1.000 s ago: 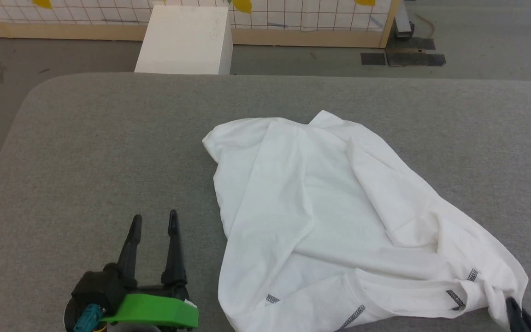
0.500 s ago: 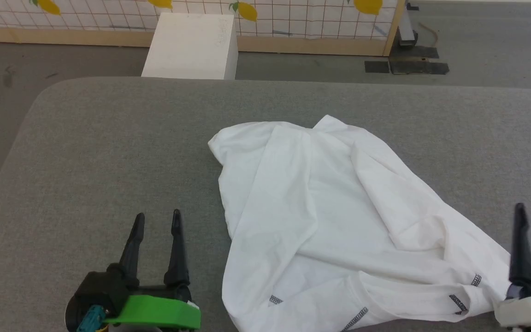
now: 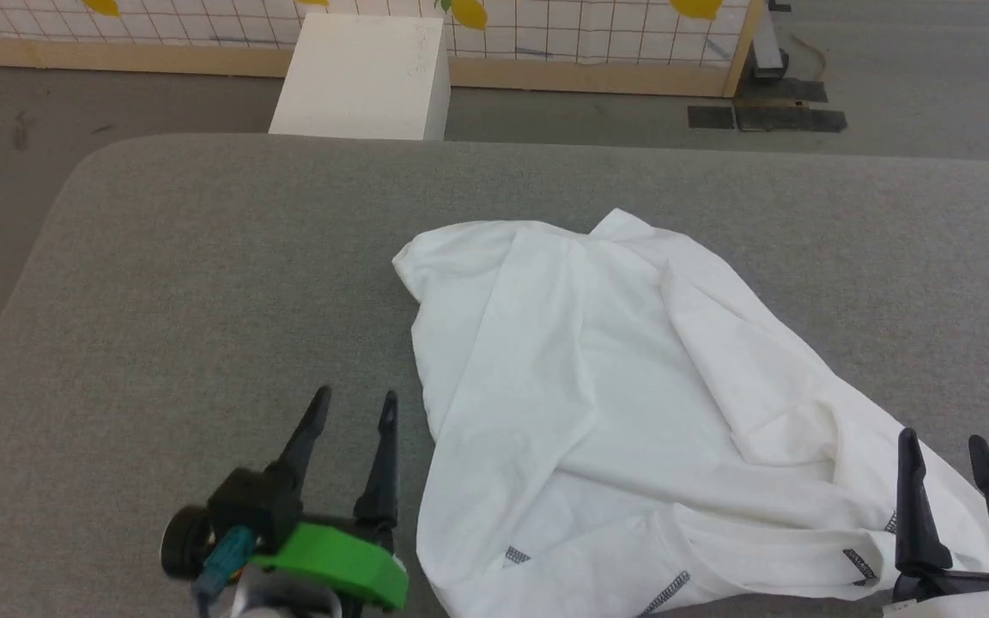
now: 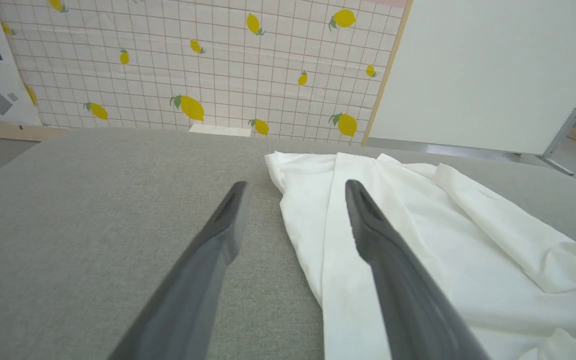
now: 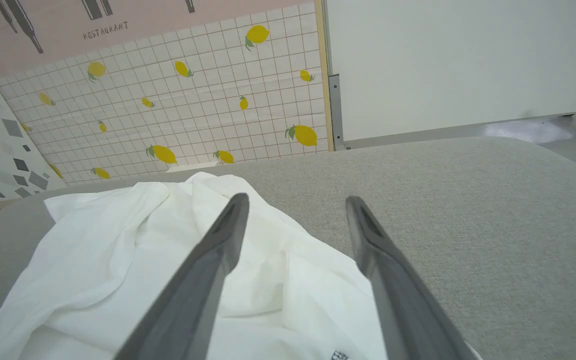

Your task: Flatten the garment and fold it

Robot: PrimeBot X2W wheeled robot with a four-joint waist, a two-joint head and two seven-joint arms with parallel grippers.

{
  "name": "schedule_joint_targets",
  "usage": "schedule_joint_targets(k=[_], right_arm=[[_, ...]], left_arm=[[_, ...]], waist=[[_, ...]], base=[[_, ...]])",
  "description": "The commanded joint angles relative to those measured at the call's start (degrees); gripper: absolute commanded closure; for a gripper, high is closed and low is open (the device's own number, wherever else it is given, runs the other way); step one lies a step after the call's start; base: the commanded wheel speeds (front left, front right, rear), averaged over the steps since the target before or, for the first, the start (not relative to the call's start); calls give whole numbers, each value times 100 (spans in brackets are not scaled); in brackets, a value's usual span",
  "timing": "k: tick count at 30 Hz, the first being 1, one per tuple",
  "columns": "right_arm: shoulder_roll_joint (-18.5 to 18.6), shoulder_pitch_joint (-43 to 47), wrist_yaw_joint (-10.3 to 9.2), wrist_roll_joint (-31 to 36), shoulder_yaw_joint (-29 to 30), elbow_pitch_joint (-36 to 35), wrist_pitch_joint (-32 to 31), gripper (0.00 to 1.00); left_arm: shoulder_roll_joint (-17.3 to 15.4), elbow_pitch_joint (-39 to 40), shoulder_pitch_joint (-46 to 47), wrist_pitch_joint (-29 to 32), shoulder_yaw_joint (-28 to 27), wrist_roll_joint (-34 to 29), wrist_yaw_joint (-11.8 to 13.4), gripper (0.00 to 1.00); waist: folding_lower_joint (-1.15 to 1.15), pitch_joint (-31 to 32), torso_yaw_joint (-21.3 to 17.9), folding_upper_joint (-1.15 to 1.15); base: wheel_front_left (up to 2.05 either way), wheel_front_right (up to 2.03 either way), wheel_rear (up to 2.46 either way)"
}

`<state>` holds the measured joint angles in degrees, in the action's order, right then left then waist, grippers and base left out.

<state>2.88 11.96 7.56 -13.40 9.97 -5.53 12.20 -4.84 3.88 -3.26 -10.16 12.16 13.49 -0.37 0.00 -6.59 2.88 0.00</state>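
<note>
The garment (image 3: 615,403), a white T-shirt with grey zigzag stitching, lies crumpled and partly folded over itself on the grey table (image 3: 160,300), right of centre. My left gripper (image 3: 354,397) stands open just left of the shirt's near left edge, with nothing between its fingers. In the left wrist view the left gripper (image 4: 296,184) straddles the edge of the garment (image 4: 418,225). My right gripper (image 3: 941,438) is open above the shirt's near right corner and holds nothing. In the right wrist view the right gripper (image 5: 296,199) points over the garment (image 5: 118,250).
A rigid white box (image 3: 361,77) stands on the floor beyond the table's far edge. Behind it runs a tiled panel with lemons (image 3: 546,26) in a wooden frame. The table's far left corner is rounded, and bare grey cloth stretches left of the shirt.
My right gripper opened, let go of the shirt's near right corner and came up into view. My left gripper moved right, closer to the shirt's edge. The camera shifted slightly.
</note>
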Motion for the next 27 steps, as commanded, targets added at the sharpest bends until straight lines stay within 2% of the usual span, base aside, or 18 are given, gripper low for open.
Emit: schedule_joint_targets(k=[1,6,13,16,21,27], right_arm=[[0,-73,-8,24,20,20,55,0],[0,-142,-8,24,4,45,10,0],[0,-234,-8,6,-119,92,-36,0],[0,-254,-8,3,-116,109,-55,0],[0,-311,-8,7,-120,126,-60,0],[-1,-378,-8,-13,-128,134,-61,0]], left_arm=[[-70,-53,354,186,81,-103,-79,0],[-146,-497,1369,1155,466,-279,-321,0],[-43,-1616,2358,2503,973,-121,-546,0],[-2,-2013,2556,2827,1094,-72,-562,0],[30,-2604,2760,3170,1183,-130,-424,0],[32,-3033,2922,3282,1243,-173,-357,0]], waist=[[0,-52,15,0],[0,-171,21,0],[0,-321,-60,0],[0,-380,-97,0],[0,-478,-165,0],[0,-574,-230,0]], base=[[0,0,0],[0,0,0],[0,0,0],[0,0,0],[0,0,0],[0,0,0]])
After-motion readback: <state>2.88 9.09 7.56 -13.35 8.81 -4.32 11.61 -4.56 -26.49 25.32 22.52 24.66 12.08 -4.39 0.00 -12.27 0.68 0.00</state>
